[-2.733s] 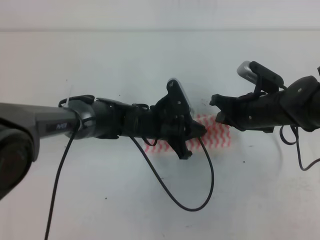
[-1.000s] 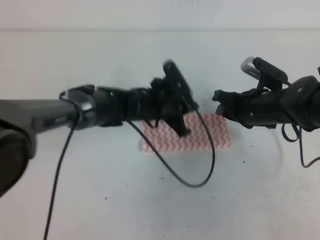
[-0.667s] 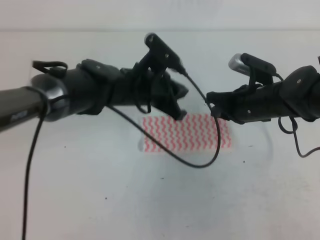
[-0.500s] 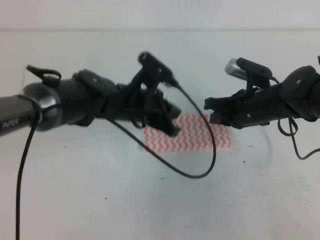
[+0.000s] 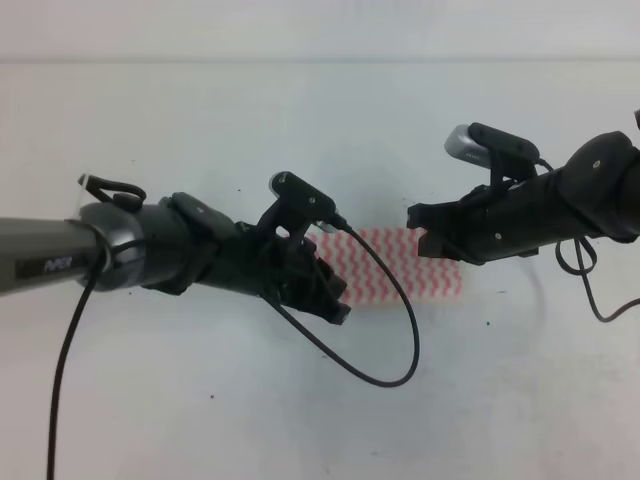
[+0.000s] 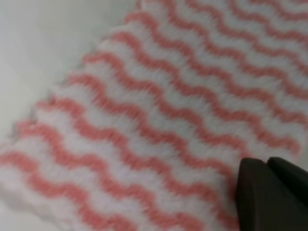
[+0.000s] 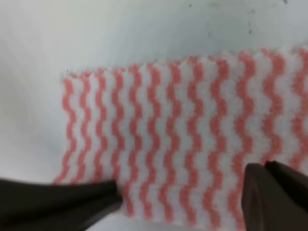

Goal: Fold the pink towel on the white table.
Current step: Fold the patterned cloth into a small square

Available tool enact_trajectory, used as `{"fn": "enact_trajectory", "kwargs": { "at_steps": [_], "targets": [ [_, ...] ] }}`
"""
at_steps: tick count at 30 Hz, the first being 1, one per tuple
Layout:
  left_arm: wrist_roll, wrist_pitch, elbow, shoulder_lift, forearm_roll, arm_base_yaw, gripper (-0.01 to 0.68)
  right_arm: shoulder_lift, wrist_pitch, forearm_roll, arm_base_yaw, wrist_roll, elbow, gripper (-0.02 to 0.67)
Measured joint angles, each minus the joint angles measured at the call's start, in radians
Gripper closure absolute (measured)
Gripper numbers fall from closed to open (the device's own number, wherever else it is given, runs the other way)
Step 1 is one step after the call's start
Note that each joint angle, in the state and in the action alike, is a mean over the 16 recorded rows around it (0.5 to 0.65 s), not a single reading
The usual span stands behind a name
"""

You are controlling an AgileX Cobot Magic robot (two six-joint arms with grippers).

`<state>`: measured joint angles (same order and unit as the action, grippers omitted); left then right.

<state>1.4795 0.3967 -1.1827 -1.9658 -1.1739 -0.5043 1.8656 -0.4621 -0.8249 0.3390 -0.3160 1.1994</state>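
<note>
The pink towel point(image 5: 405, 266) lies flat on the white table point(image 5: 200, 120) as a short wide strip with wavy pink and white stripes. My left gripper point(image 5: 333, 300) is down at the towel's left end. In the left wrist view the towel point(image 6: 163, 106) fills the frame from very close, and one dark finger point(image 6: 269, 197) shows at the bottom right; the other is hidden. My right gripper point(image 5: 420, 228) hovers over the towel's right part. In the right wrist view it point(image 7: 180, 195) is open above the towel point(image 7: 183, 134), with nothing held.
A black cable point(image 5: 385, 340) loops from the left arm down over the table in front of the towel. Another cable point(image 5: 590, 285) hangs from the right arm. The table's far edge point(image 5: 320, 60) runs along the top.
The left arm rose off the towel, swung back, then came down low at the towel's left end. The right gripper drifted slightly left. The towel stayed in place.
</note>
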Motion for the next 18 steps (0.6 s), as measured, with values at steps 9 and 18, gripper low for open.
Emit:
{"fn": "enact_trajectory", "kwargs": {
  "at_steps": [9, 18],
  "targets": [
    [-0.013, -0.019, 0.002, 0.001, 0.009, 0.001, 0.672, 0.001, -0.019, 0.001, 0.000, 0.002, 0.000, 0.651],
    [-0.126, -0.009, 0.003, 0.050, 0.137, 0.001, 0.672, -0.001, -0.025, 0.001, 0.000, 0.002, 0.000, 0.651]
  ]
}}
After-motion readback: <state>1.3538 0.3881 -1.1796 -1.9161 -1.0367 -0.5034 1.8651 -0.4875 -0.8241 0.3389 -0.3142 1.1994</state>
